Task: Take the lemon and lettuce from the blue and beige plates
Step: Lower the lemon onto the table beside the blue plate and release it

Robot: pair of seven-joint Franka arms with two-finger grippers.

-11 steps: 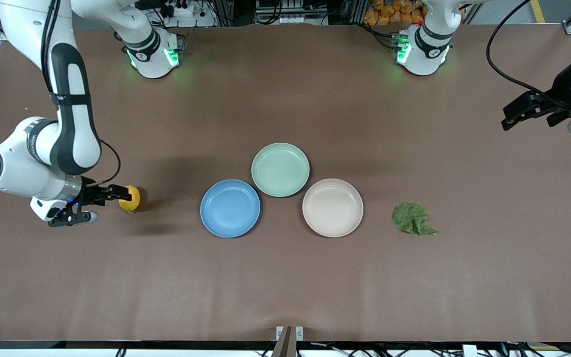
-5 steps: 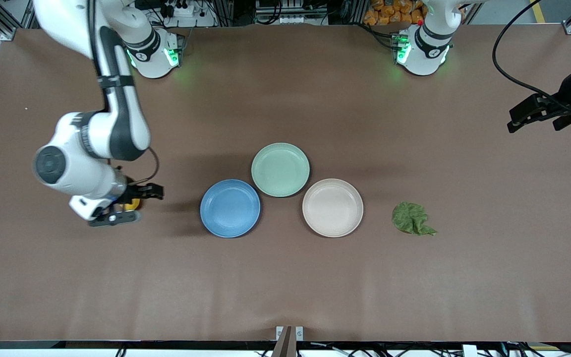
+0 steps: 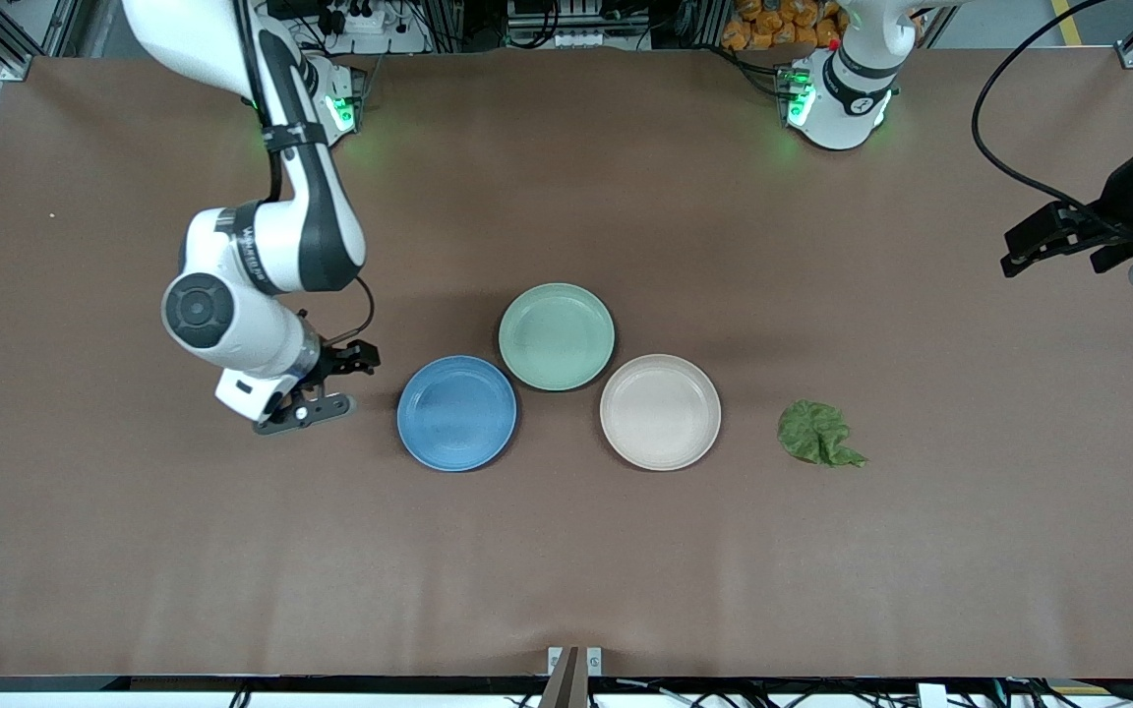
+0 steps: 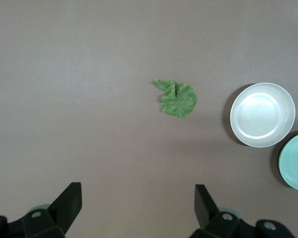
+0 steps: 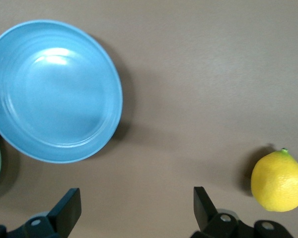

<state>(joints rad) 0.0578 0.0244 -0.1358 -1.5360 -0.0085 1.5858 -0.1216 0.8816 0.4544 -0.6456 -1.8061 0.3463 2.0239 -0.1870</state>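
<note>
The blue plate (image 3: 456, 413) and the beige plate (image 3: 660, 411) both lie empty on the brown table. The lettuce (image 3: 817, 434) lies on the table beside the beige plate, toward the left arm's end; it also shows in the left wrist view (image 4: 178, 98). The lemon (image 5: 278, 181) lies on the table near the blue plate (image 5: 54, 89); in the front view my right arm hides it. My right gripper (image 3: 338, 382) is open and empty over bare table between lemon and blue plate. My left gripper (image 3: 1053, 241) is open and empty, waiting high at the left arm's end.
A mint-green plate (image 3: 557, 335) lies empty, close to the blue and beige plates and farther from the front camera than both. The beige plate (image 4: 262, 115) and mint plate (image 4: 295, 161) show in the left wrist view. The table's front edge (image 3: 566, 674) is near the camera.
My right gripper has moved from the lemon toward the blue plate, passing over the lemon, which stays on the table. The left gripper has barely shifted.
</note>
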